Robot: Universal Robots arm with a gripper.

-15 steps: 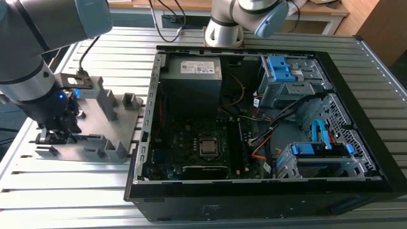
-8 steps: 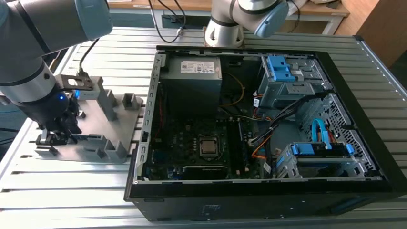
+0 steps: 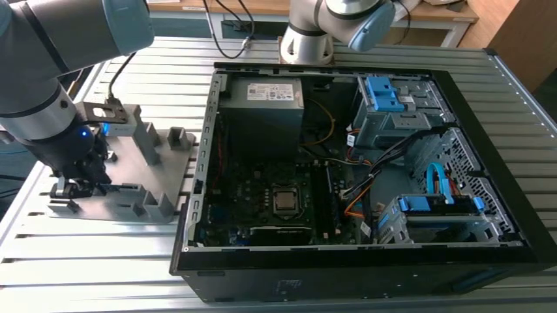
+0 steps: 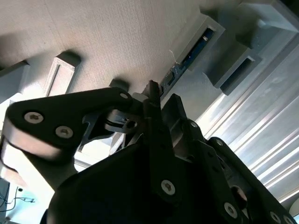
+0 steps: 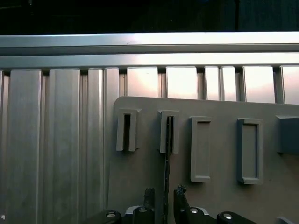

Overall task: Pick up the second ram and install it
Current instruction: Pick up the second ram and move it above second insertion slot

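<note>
At the exterior view's left, low over the gray holder plate (image 3: pixel 122 163), the gripper (image 3: pixel 77 188) points down. In the first wrist view its fingers (image 5: pixel 149 195) stand a narrow gap apart on either side of the second ram (image 5: pixel 166 161), close to it but not clamped. That ram stands on edge, a thin dark strip with its far end in a slotted gray block (image 5: pixel 168 133). Farther off, toward the exterior view's right, the open computer case (image 3: pixel 366 261) lies on the slatted metal table (image 3: pixel 87 274).
</note>
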